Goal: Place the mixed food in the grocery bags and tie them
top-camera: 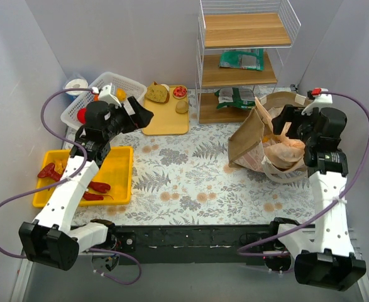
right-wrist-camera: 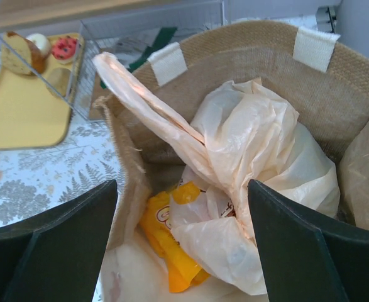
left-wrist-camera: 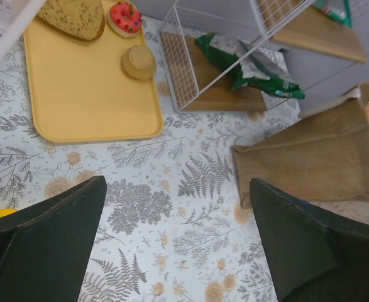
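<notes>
The brown paper bag [top-camera: 247, 139] stands at the right with the peach plastic bag [top-camera: 286, 151] bunched inside it. My right gripper [top-camera: 280, 123] hovers open over the bag's mouth. In the right wrist view its jaws [right-wrist-camera: 181, 239] stand wide with nothing between them. Below them an orange snack packet [right-wrist-camera: 165, 239] lies in the brown bag [right-wrist-camera: 247, 44], beside the crumpled plastic bag [right-wrist-camera: 259, 145]. My left gripper [top-camera: 146, 116] hangs open over the mat near the pale tray [top-camera: 166, 121]. That tray holds bread [top-camera: 158, 93], a red round item [top-camera: 180, 92] and a bun [top-camera: 182, 107]. Red peppers [top-camera: 49, 170] lie in the yellow bin [top-camera: 122, 165].
A white basket [top-camera: 112, 85] stands at the back left. A wire shelf [top-camera: 237, 75] at the back holds green foil packets [top-camera: 241, 60]. Seen from the left wrist, the left gripper [left-wrist-camera: 178, 239] is over bare mat between the tray [left-wrist-camera: 90, 94] and the brown bag [left-wrist-camera: 310, 157].
</notes>
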Tool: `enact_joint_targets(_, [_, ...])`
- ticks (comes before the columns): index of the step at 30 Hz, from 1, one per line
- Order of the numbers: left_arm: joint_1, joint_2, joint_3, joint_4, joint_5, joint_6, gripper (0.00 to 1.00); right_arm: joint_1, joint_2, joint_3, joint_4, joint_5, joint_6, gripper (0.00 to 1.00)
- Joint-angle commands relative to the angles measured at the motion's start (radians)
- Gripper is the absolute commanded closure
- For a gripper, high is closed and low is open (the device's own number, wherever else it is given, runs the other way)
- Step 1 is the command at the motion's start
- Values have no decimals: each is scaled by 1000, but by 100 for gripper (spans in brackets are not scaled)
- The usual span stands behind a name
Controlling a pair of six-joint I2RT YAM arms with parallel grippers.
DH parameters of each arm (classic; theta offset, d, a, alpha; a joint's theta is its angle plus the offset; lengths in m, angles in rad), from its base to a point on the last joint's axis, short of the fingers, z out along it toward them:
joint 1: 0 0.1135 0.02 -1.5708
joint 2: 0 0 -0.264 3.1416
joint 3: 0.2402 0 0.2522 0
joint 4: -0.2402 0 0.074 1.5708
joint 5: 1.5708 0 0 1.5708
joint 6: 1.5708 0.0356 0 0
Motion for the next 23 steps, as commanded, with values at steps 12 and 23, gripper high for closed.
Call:
enact_joint_targets(12, [2,-212,181,-395,-175,-7,2,-4,-377,-206,94,-11,23,5])
enact_joint_targets(23, [0,-266,163,-412,-147,-16,2,-4,-416,-223,76,3,23,5])
